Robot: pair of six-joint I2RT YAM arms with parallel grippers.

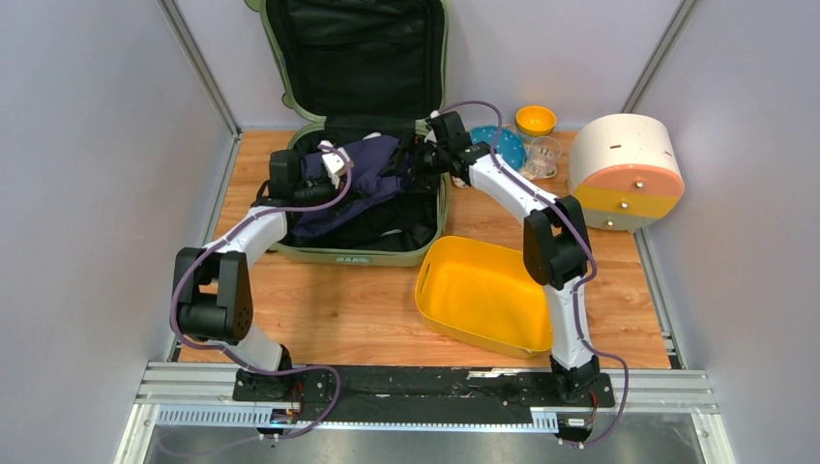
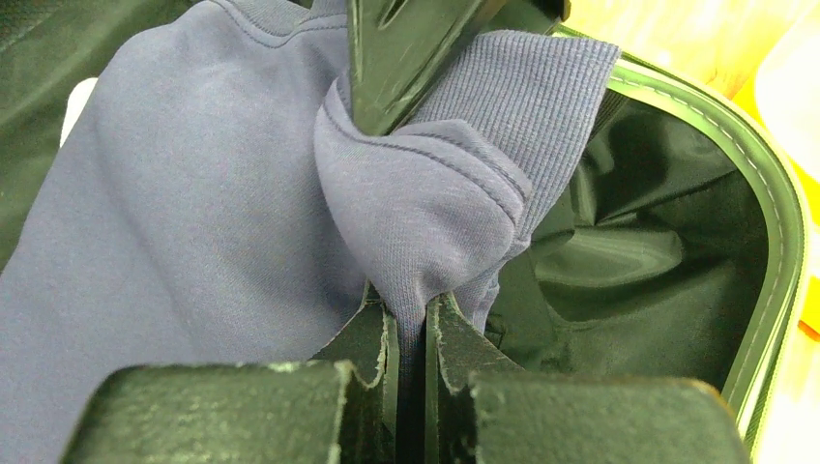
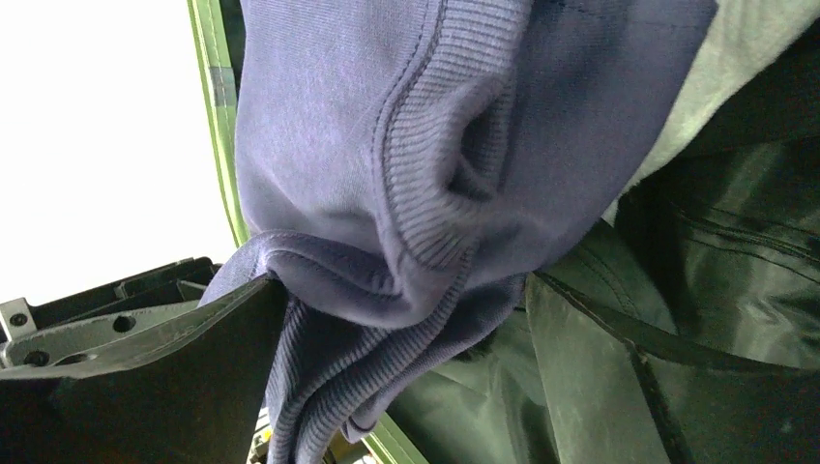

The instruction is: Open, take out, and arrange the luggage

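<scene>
- Tray placement is working for us: the yellow tray [image 1: 454,314] is sitting at the near right of the table [image 1: 329,319], just beside the near-right corner of the luggage [image 1: 319,253]. We are judging it a short carry for whatever comes out.
- Just past that, our left gripper [image 2: 408,314] is pinching a fold of the navy sweatshirt [image 2: 193,222], its jaws all but closed on the cloth. The pinch is looking deep enough to lift on.
- Our right gripper [image 3: 406,338] is standing with its jaws wide apart. The ribbed hem is hanging between them and brushing one finger, but nothing is clamped.
- We are advising that the right either closes on that ribbing or backs clear before any lift, so the cloth is not snagging on a finger.
- We are favouring a slow, upward pull, since most of the garment is lying heaped in the lower shell.
- The luggage is lying open at the far middle of the table, with its lid propped against the back wall and showing its black lining. A hard tug is risking dragging the shell along.
- Farthest right, the blue bowl [image 1: 503,145], the orange bowl [image 1: 535,120] and the round drawer box [image 1: 624,169] are crowding the right arm's elbow room.
</scene>
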